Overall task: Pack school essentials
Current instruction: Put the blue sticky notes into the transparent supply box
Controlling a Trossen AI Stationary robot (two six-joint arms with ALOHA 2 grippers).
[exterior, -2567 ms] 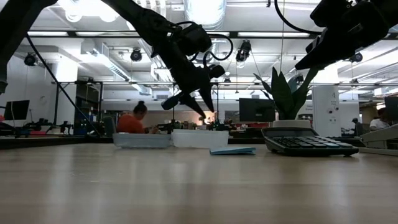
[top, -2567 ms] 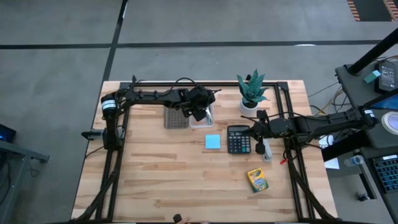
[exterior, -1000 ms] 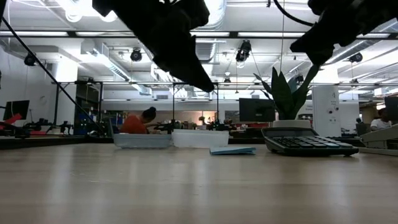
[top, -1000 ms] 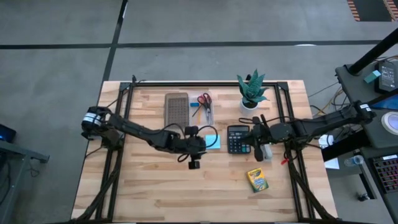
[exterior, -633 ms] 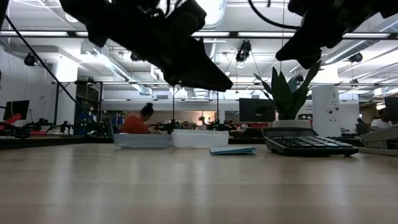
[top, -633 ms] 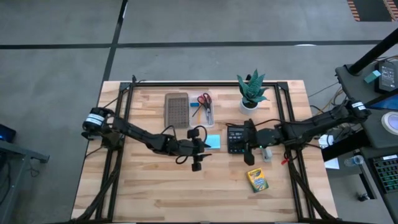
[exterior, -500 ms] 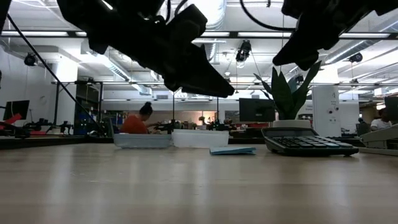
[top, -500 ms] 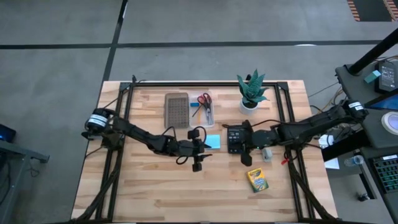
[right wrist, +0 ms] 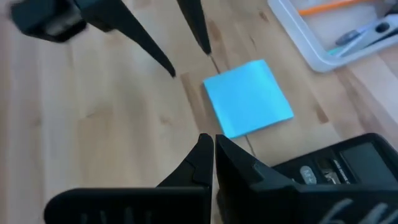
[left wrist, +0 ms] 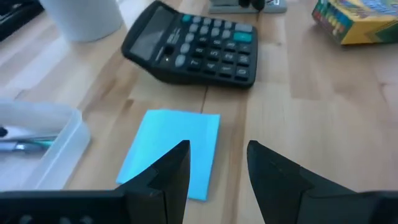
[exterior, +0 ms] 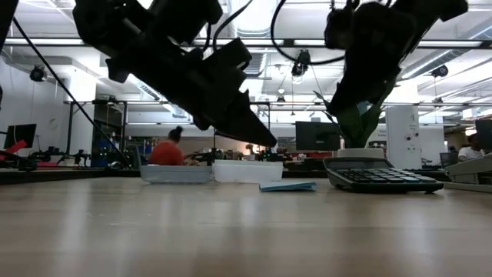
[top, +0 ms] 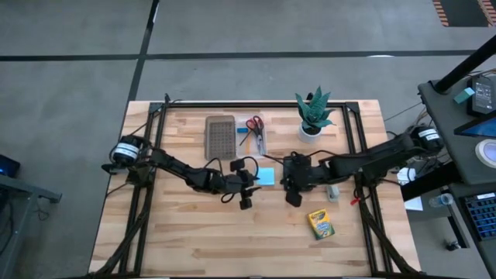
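The light-blue sticky pad (top: 266, 177) lies flat on the table, between my two grippers. My left gripper (top: 253, 180) is open and empty. It hovers just left of the pad, and in its wrist view (left wrist: 217, 168) the fingers stand over the pad's near corner (left wrist: 174, 149). My right gripper (top: 286, 181) is shut and empty, above the calculator's left edge, pointing at the pad (right wrist: 249, 96). The yellow-green crayon box (top: 320, 224) lies near the front right. The red-handled scissors (top: 253, 124) and pens lie in a clear tray (top: 252, 138) at the back.
A black calculator (left wrist: 193, 53) sits right of the pad, mostly under my right arm. A dark brown tray (top: 220, 137) lies beside the clear tray. A potted plant (top: 314, 112) stands at the back right. A grey object (top: 332, 191) lies right of the calculator.
My right gripper has moved toward the table's left edge, from the calculator's right side across it toward the sticky pad, staying shut. My left gripper has come down a little beside the pad and stays open. The pad has not moved.
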